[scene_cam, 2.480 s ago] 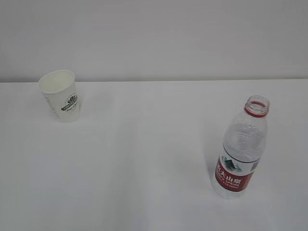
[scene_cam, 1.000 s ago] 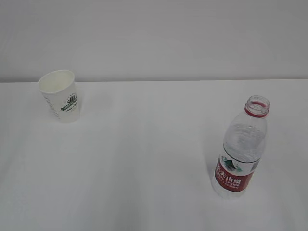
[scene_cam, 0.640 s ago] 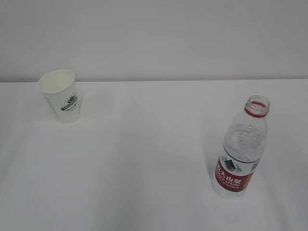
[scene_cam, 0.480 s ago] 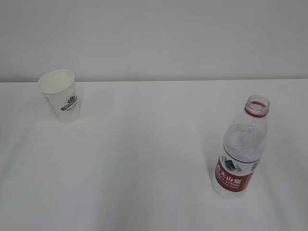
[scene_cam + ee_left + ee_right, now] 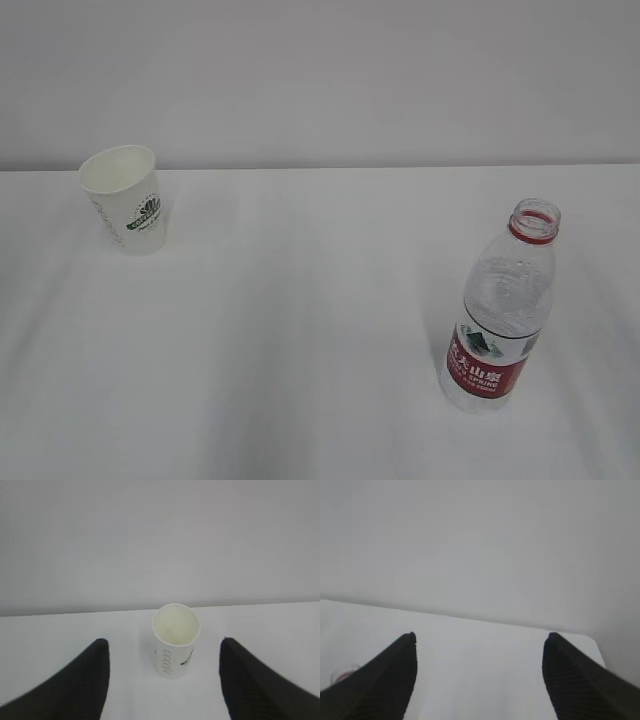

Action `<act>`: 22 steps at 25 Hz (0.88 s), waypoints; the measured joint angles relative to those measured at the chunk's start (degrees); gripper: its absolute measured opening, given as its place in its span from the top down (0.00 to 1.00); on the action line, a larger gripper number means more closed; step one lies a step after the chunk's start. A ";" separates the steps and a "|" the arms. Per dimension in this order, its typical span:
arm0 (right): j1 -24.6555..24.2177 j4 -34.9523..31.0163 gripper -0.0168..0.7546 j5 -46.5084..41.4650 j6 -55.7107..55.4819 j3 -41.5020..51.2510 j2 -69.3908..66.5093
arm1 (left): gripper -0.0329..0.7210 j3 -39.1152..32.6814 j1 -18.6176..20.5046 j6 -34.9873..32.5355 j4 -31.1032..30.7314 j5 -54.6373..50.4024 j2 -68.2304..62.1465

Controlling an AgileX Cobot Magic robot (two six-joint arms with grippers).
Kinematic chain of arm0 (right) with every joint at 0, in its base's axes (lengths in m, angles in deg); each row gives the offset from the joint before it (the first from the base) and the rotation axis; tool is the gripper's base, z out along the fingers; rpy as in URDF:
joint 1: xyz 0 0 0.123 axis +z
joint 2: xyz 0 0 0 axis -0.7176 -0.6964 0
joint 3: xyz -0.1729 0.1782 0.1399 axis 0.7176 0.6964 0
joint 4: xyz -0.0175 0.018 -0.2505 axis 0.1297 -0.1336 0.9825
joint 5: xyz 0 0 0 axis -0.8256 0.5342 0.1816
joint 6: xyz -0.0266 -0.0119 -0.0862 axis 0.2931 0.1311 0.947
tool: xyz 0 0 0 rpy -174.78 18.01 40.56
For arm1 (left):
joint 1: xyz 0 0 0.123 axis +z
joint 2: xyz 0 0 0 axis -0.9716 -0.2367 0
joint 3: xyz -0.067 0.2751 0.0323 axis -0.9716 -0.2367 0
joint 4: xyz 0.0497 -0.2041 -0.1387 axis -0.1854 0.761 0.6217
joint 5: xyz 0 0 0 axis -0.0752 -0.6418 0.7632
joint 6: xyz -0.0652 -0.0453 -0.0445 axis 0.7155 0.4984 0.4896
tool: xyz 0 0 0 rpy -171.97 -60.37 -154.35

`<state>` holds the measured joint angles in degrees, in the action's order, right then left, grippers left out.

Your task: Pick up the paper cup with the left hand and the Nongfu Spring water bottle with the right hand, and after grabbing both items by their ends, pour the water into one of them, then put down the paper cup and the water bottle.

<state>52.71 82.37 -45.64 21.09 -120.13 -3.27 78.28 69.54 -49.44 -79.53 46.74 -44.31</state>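
On table (image 5: pixel 300 330): paper cup (image 5: pixel 125 199), water bottle (image 5: pixel 500 310) upright, apart; both end effectors spread wide, empty.

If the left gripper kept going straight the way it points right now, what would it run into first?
Most likely the paper cup: in the left wrist view it stands upright on the table, centred ahead between the open fingers of the left gripper, apart from both. Nothing lies between them; how far ahead it stands is unclear.

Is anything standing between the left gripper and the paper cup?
Nothing visible. In the left wrist view the paper cup stands upright on bare white table, centred ahead of the open left gripper, with only clear tabletop between them.
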 joint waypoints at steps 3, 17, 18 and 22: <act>0.00 1.93 0.22 5.03 0.00 1.49 0.00 | 0.32 0.00 0.05 0.00 -4.47 1.97 -1.62; 0.00 1.46 0.22 24.35 0.00 19.67 -0.07 | 0.33 -10.87 0.05 0.00 -6.78 24.33 -10.46; 0.00 1.44 0.22 24.74 -0.10 20.56 -0.07 | 0.33 -11.75 0.05 0.00 -6.78 25.69 -11.04; 0.00 1.44 0.22 28.32 -0.10 24.37 -0.07 | 0.33 -15.60 0.05 0.00 -6.78 32.06 -13.87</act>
<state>52.71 83.81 -17.32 20.98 -95.76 -3.34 62.67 69.59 -49.44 -86.31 78.79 -58.18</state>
